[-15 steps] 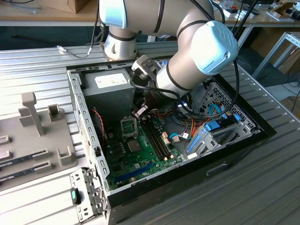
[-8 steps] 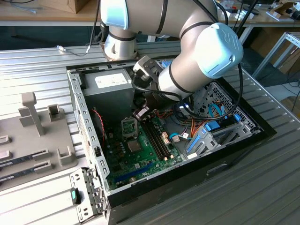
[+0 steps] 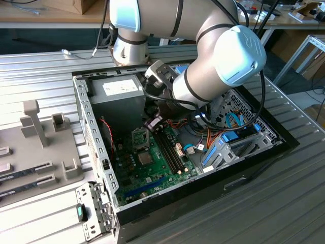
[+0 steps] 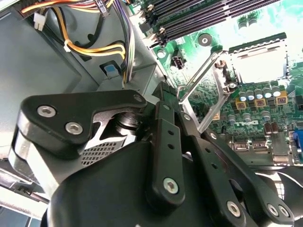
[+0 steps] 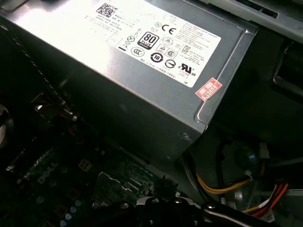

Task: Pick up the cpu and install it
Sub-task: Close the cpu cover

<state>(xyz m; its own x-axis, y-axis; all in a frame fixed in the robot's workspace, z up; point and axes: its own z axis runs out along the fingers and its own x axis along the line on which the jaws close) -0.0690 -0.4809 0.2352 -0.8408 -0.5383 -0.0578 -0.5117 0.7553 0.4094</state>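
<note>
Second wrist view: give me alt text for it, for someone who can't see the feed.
The gripper's black linkage fills the foreground, above a green motherboard inside the computer case. An open CPU socket sits there, its metal retention lever raised, beside the memory slots. Orange, yellow and purple cables run along the grey case wall.

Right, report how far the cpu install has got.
Done: the case is open and the socket's lever is raised. In hand: the gripper hangs over the motherboard beside the socket. Left: the socket is not yet latched; glare hides whether the cpu sits in it.
</note>
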